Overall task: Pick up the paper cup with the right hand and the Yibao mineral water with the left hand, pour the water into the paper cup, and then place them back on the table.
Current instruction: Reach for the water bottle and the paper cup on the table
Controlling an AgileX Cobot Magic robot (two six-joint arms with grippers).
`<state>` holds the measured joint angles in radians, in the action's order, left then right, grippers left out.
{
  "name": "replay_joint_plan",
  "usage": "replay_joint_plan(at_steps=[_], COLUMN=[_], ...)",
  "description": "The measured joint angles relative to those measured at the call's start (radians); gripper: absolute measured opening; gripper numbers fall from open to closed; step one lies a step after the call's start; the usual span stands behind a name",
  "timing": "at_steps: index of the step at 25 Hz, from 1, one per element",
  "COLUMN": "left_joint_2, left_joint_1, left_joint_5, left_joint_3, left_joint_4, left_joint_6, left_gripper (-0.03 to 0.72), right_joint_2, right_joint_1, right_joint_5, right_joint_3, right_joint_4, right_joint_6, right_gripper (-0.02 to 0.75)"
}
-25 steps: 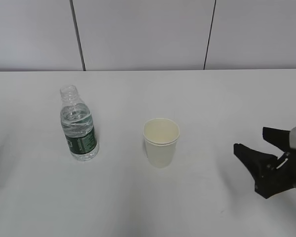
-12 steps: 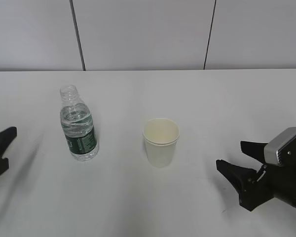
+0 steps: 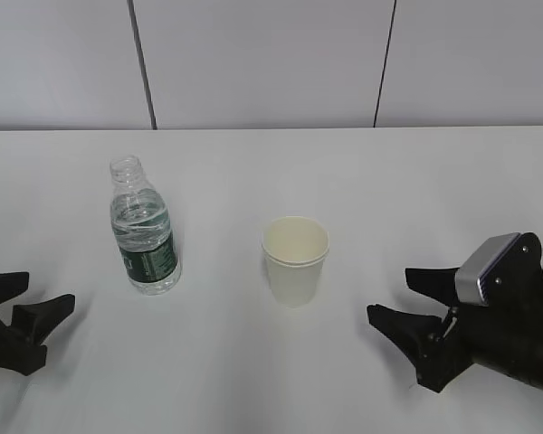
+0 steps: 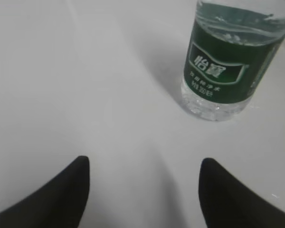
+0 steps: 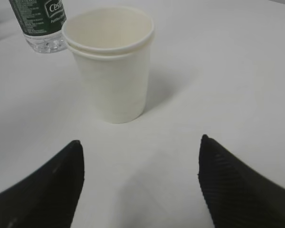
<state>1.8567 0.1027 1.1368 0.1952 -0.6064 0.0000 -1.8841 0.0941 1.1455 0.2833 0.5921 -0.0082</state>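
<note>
The paper cup [image 3: 295,259] stands upright and empty at the middle of the white table [image 3: 253,362]. It also shows in the right wrist view [image 5: 112,64]. The Yibao mineral water [image 3: 144,228], a capless clear bottle with a green label, stands upright to the cup's left, and shows in the left wrist view [image 4: 230,59]. My right gripper [image 3: 395,297] is open and empty, low over the table, right of the cup; in its wrist view [image 5: 140,147] the cup stands ahead, slightly left. My left gripper [image 3: 38,291] is open and empty, left of the bottle; in its wrist view [image 4: 145,164] the bottle stands ahead to the right.
A grey panelled wall [image 3: 271,63] rises behind the table's far edge. Bare tabletop lies between the bottle and the cup and in front of both.
My right gripper has moved left toward the cup. My left gripper has come into view from the left edge and moved toward the bottle. The cup and bottle have not moved.
</note>
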Motion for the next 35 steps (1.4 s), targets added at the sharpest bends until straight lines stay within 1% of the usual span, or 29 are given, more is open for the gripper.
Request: replay_joint_plan(at_steps=[2, 5, 8, 13, 15, 20, 23, 27, 35], left_joint_2=[0.0, 0.002, 0.004, 0.014, 0.027, 0.082, 0.128, 0.166, 0.198], left_joint_1=[0.0, 0.0, 0.0, 0.0, -0.003, -0.038, -0.07, -0.104, -0.137], left_joint_5=[0.005, 0.006, 0.008, 0.008, 0.008, 0.008, 0.008, 0.008, 0.004], left_joint_3=[0.012, 0.029, 0.042, 0.094, 0.114, 0.164, 0.202, 0.236, 0.309], left_joint_4=[-0.011, -0.015, -0.014, -0.082, -0.093, -0.128, -0.132, -0.132, -0.135], left_joint_6=[0.0, 0.0, 0.0, 0.0, 0.0, 0.0, 0.0, 0.0, -0.085], left_gripper=[0.493, 0.58, 0.613, 0.617, 0.617, 0.609, 0.603, 0.597, 0.595], right_joint_2=[-0.025, -0.071, -0.101, -0.117, -0.118, -0.118, -0.13, -0.162, -0.216], right_joint_1=[0.0, 0.0, 0.0, 0.004, 0.004, 0.005, 0.005, 0.005, 0.005], right_joint_5=[0.001, 0.001, 0.001, 0.001, 0.001, 0.001, 0.002, 0.002, 0.002], right_joint_3=[0.012, 0.04, 0.071, 0.122, 0.135, 0.168, 0.188, 0.215, 0.262], right_joint_4=[0.008, 0.03, 0.036, 0.07, 0.079, 0.116, 0.128, 0.185, 0.204], right_joint_6=[0.002, 0.002, 0.008, 0.008, 0.017, 0.042, 0.05, 0.075, 0.084], right_gripper=[0.585, 0.603, 0.633, 0.641, 0.64, 0.638, 0.636, 0.628, 0.615])
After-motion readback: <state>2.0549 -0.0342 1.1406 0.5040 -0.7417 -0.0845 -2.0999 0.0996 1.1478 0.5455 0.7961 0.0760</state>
